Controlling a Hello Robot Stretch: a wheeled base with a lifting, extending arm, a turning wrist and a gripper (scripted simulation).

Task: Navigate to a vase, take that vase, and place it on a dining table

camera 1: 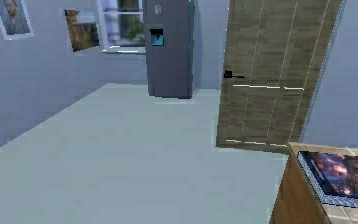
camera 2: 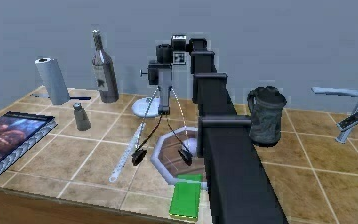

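Note:
On the tiled countertop stands a dark grey jug-like vessel with a handle, right of the arm; I cannot tell if it is the vase. The dark arm bar rises from the bottom edge to two white squares. Left of them sits the gripper's body, and its thin fingers reach down to the gripper tips. They hang over an octagonal dish on the counter, and the gripper holds nothing.
The counter carries a dark bottle, a paper roll, a small shaker, a blue-rimmed plate, a knife, a green item and a faucet. Ahead lie open floor, a fridge and a wooden door.

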